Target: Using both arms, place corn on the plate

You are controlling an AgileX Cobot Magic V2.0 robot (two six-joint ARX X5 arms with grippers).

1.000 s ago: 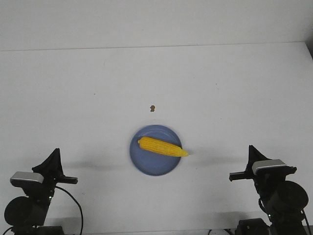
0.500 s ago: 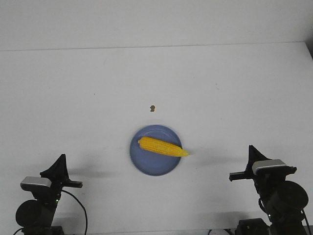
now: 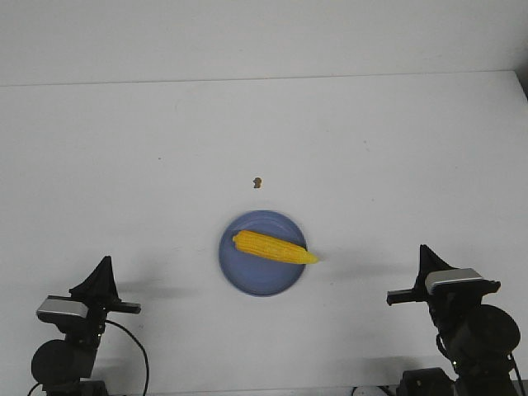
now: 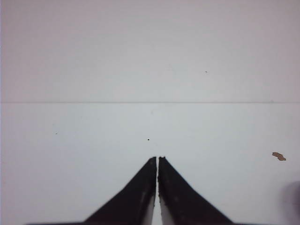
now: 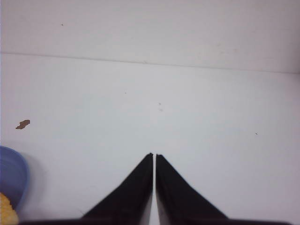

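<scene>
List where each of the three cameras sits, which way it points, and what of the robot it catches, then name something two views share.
Front view: set high behind the robot, looking forward and down over the table; shows the corn on the plate, left gripper and right gripper.
Left wrist view: on the left arm, facing forward over bare table; its closed fingers show.
Right wrist view: on the right arm, facing forward; closed fingers show, the plate's edge beside them.
Shared: the brown speck appears in all three.

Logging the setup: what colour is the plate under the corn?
Plain periwinkle blue, no pattern; the plate shows best in the front view, holding the yellow corn.
</scene>
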